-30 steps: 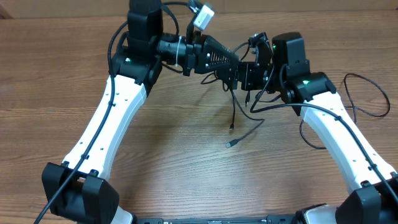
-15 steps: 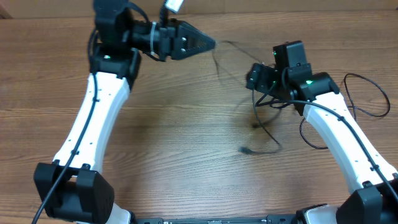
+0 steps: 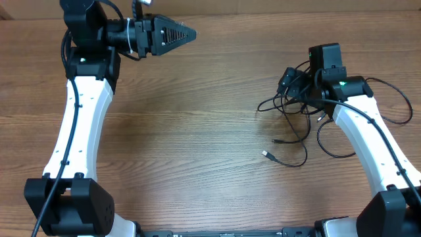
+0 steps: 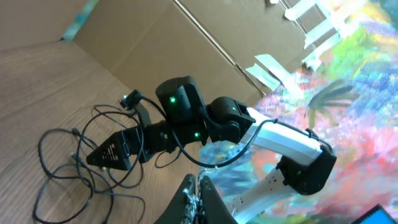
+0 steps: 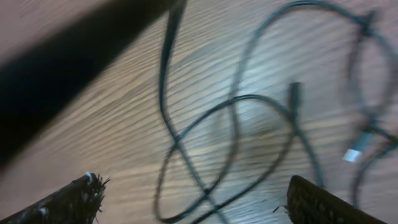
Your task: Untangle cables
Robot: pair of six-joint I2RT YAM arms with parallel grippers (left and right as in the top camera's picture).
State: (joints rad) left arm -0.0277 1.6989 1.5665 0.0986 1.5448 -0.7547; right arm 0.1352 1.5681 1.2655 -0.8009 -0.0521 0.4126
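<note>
The cables (image 3: pixel 289 108) lie in a loose black tangle on the wooden table under my right gripper (image 3: pixel 287 84). Two plug ends (image 3: pixel 266 154) trail toward the table's middle. In the right wrist view my right gripper (image 5: pixel 199 199) is open, and blurred cable loops (image 5: pixel 236 124) cross on the wood between its fingertips (image 5: pixel 84 196) without touching them. My left gripper (image 3: pixel 189 33) is shut on nothing, high at the back left, far from the tangle. The left wrist view shows its fingers (image 4: pixel 200 200) pressed together, with the cables (image 4: pixel 74 168) and right arm beyond.
A thin black cord loop (image 3: pixel 391 99) lies on the table to the right of the right arm (image 3: pixel 362 131). Brown cardboard (image 4: pixel 155 43) stands beyond the table's far edge. The left arm (image 3: pixel 79 118) runs along the left side.
My left arm has swung far left, away from the right gripper. The cables, hanging between the grippers a second ago, have dropped onto the table. My right gripper has shifted right.
</note>
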